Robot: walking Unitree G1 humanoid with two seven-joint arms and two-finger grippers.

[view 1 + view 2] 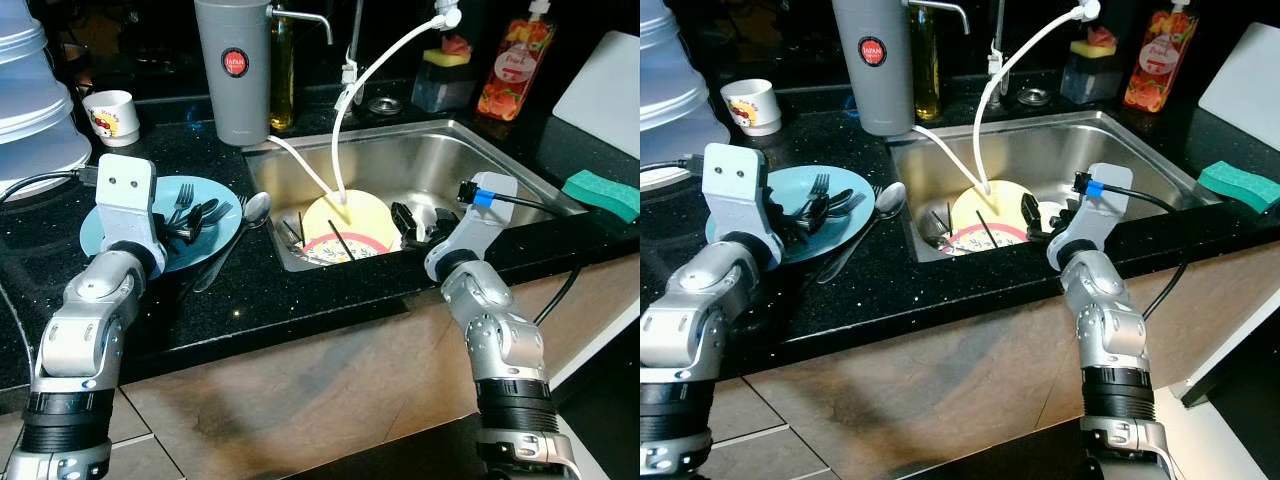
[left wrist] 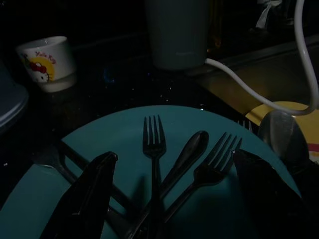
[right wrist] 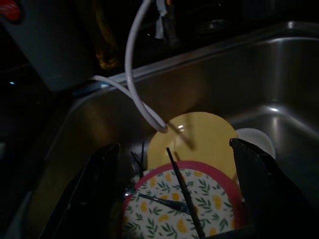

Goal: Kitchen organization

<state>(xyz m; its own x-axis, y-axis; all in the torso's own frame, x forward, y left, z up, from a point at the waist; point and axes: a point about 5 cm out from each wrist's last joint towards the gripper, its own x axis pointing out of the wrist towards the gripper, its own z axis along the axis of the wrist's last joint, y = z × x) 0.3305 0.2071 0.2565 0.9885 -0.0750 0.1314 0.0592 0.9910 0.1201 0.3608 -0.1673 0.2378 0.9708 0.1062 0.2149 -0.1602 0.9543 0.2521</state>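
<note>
A light blue plate [image 1: 120, 235] lies on the black counter left of the sink and carries several dark forks [image 2: 154, 144]. My left gripper [image 1: 195, 218] hovers open just over that cutlery, its fingers [image 2: 82, 196] spread to either side of the forks. A silver spoon [image 1: 254, 209] rests on the counter beside the plate, toward the sink. In the steel sink [image 1: 450, 165] a yellow plate [image 1: 345, 213] leans behind a red-rimmed leaf-patterned plate [image 3: 174, 204]. My right gripper [image 1: 415, 224] is open at the sink's front edge, facing these plates with nothing held.
A white hose [image 1: 345, 130] hangs from the tap into the sink. A grey jug [image 1: 235, 70] stands at the sink's back left corner, with a small printed cup [image 1: 110, 115] beyond the plate. A green sponge [image 1: 600, 192] lies right of the sink; a soap bottle [image 1: 515, 65] stands behind.
</note>
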